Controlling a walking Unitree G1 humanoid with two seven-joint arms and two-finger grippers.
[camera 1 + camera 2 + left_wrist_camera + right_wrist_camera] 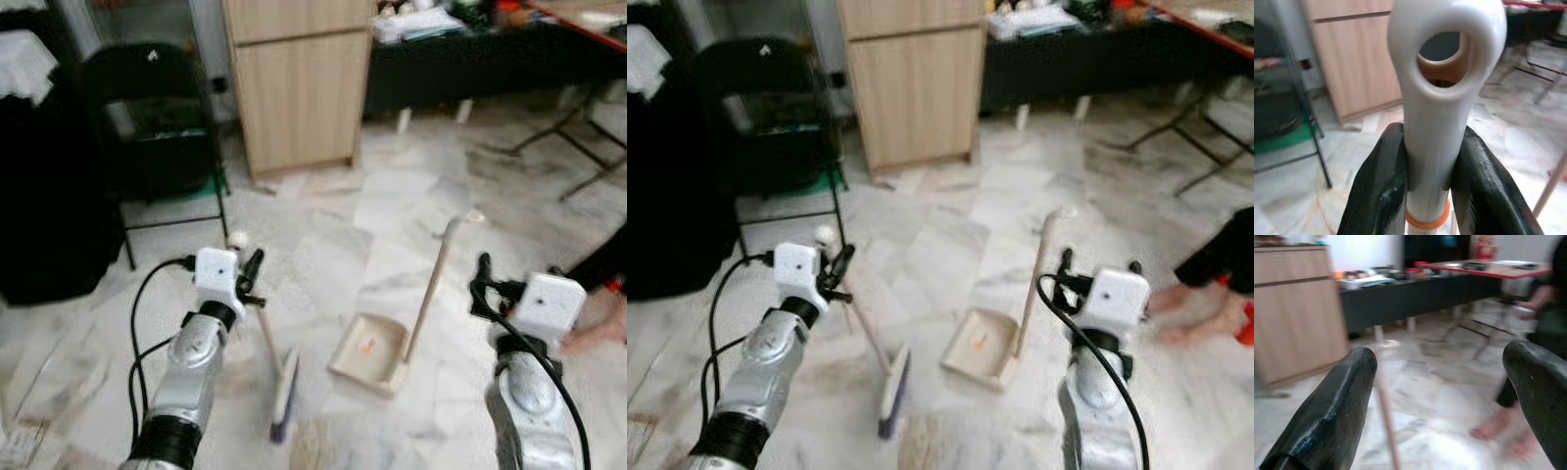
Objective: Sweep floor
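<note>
White broom handle (1442, 122) clamped tight in left gripper (251, 277); right gripper (1442, 396) spread wide near upright dustpan (377, 354).

Glossy white plastic broom handle (1444, 98); wood-grain cabinet (299, 83); polished marble floor (392, 235); glossy black fingers (1381, 191).

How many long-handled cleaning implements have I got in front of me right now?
2: the broom gripped in the left tool, head on the floor; the dustpan standing free on the floor ahead of the open right tool.
</note>
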